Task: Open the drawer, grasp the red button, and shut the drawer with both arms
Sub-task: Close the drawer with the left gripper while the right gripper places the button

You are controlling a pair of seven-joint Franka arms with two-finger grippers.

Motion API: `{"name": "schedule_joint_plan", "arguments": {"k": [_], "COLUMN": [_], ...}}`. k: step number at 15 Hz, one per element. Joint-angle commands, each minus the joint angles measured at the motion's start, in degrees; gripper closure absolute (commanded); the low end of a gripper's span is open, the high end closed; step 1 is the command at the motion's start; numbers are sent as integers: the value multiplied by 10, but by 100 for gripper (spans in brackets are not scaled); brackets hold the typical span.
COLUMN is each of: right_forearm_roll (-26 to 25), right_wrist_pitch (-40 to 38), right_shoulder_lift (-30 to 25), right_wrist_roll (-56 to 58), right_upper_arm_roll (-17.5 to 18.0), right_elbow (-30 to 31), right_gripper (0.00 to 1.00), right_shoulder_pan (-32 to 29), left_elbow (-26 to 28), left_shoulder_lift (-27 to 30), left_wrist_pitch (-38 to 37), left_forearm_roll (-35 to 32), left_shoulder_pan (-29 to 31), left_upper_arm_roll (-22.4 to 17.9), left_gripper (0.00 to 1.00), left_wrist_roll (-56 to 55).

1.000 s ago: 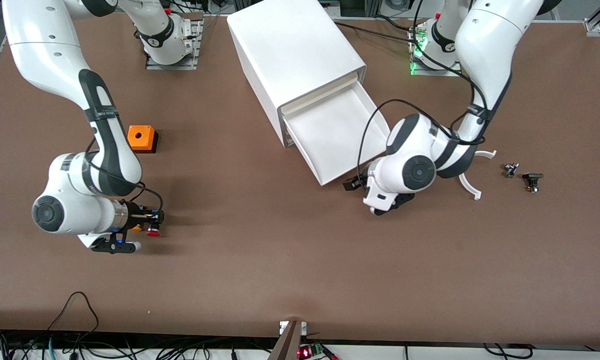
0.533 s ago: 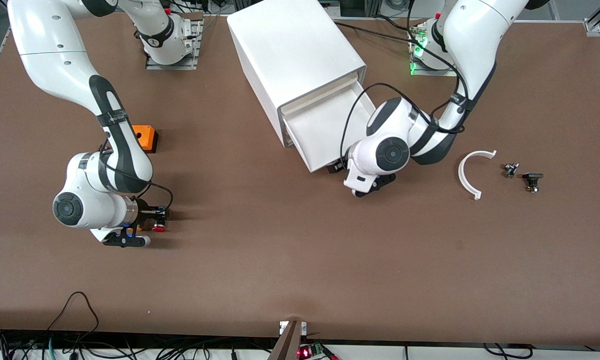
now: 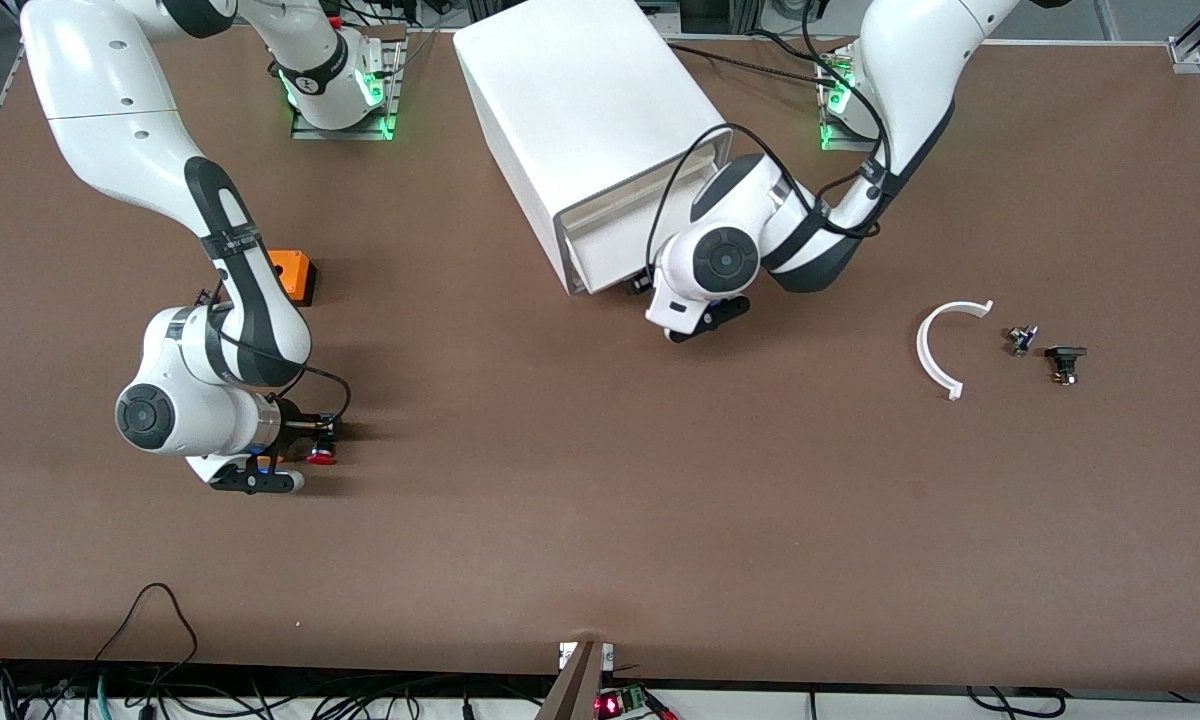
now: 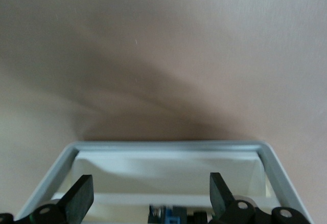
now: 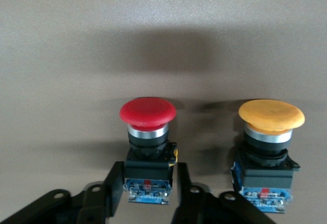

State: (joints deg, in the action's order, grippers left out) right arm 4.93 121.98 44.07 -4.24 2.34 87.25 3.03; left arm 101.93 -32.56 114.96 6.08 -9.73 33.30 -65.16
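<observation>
The white cabinet [image 3: 580,100] stands at the middle of the table. Its drawer [image 3: 605,262] is pushed almost fully in, with only the front lip showing. My left gripper [image 3: 642,283] is at the drawer's front. In the left wrist view it [image 4: 150,198] is open, with the drawer's rim [image 4: 168,144] just past its fingertips. My right gripper [image 3: 312,440] is low over the table toward the right arm's end. It [image 5: 148,188] is opening around the black body of the red-capped button [image 5: 147,114], whose red cap also shows in the front view [image 3: 322,458].
An orange-capped button [image 5: 271,116] lies beside the red one. An orange box with a hole [image 3: 292,275] sits partly hidden by the right arm. A white curved piece [image 3: 945,345] and two small dark parts [image 3: 1022,340] [image 3: 1064,360] lie toward the left arm's end.
The left arm has pushed the drawer from far out to almost fully into the cabinet. The right gripper has shifted slightly toward the left arm's end with the red button.
</observation>
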Motion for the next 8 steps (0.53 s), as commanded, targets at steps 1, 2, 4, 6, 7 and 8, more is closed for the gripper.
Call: {"name": "schedule_joint_plan", "arguments": {"k": [1, 2, 4, 6, 7, 8], "right_forearm_roll": [-4, -5, -12, -35, -38, -40], "right_wrist_pitch": [5, 5, -1, -7, -7, -7], "right_shoulder_lift": [-5, -7, -34, -67, -89, -112], "right_wrist_roll": [-2, -2, 5, 6, 7, 7], "right_upper_arm_roll": [0, 0, -12, -16, -18, -21], "right_elbow": [2, 2, 4, 14, 31, 47], "right_gripper": [0, 0, 0, 0, 0, 0], "right_shoulder_pan": [-1, 0, 0, 0, 0, 1], "left_elbow": [22, 22, 22, 22, 22, 22], "left_shoulder_lift": [22, 22, 22, 21, 21, 21], "left_wrist_pitch": [-3, -3, -11, -14, -15, -15], "left_forearm_roll": [-7, -7, -6, -5, 2, 9], "left_shoulder_pan": [8, 8, 5, 4, 4, 4], "left_upper_arm_roll": [21, 26, 34, 41, 42, 42], "left_gripper": [0, 0, 0, 0, 0, 0], "left_wrist_roll": [-16, -16, -16, -16, -16, -16]}}
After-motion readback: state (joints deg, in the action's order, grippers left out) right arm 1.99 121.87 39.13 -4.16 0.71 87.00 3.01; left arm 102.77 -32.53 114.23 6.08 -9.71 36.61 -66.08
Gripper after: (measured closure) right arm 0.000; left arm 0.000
